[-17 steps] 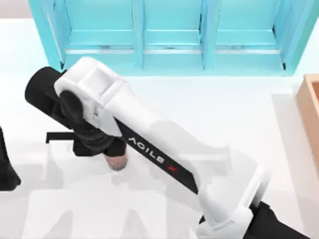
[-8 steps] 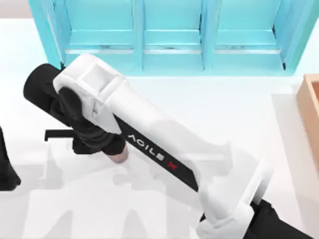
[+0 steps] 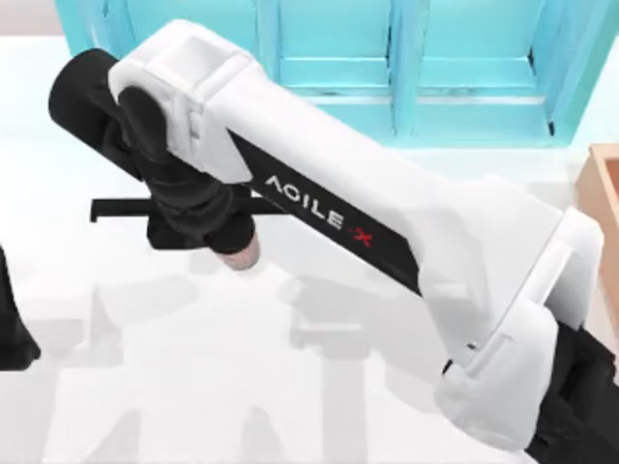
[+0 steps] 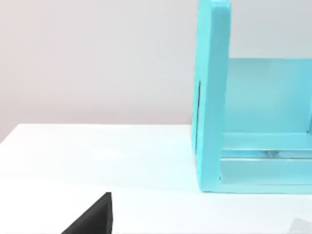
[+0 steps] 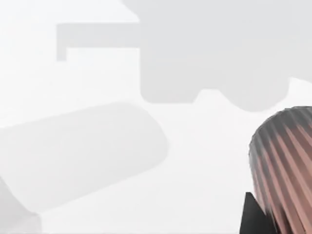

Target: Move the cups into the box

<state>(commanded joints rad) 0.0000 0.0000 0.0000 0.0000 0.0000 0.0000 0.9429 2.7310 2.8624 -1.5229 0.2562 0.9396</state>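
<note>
A single cup [image 3: 244, 253] shows as a small copper-brown, pinkish-tinted tapered shape poking out from beneath the black end of the right arm, on the left half of the desk [image 3: 145, 387] in the top view. In the right wrist view the same cup [image 5: 287, 161] looms close, its side finely ribbed in alternating dark and copper stripes, rounding over at the top, with a black finger [image 5: 253, 217] pressed against its lower edge. The right gripper [image 3: 227, 242] is clamped around this cup, and the cup sits clear of the white desk surface, with soft grey shadows of the arm cast on the desk below it. The right arm stretches in a long diagonal from the lower right corner of the top view up toward the upper left, its white link bearing white lettering on a black band and a red mark, its black wrist bent downward over the cup. The box [image 3: 602, 193], tan with a browner inside, is cut off at the right edge of the desk, well apart from the cup. The big turquoise shelf unit [image 3: 387, 68] stands along the far side. The left arm sits parked at the left edge, its gripper [image 3: 12, 333] a dark shape whose fingers I cannot tell to be parted or closed.
</note>
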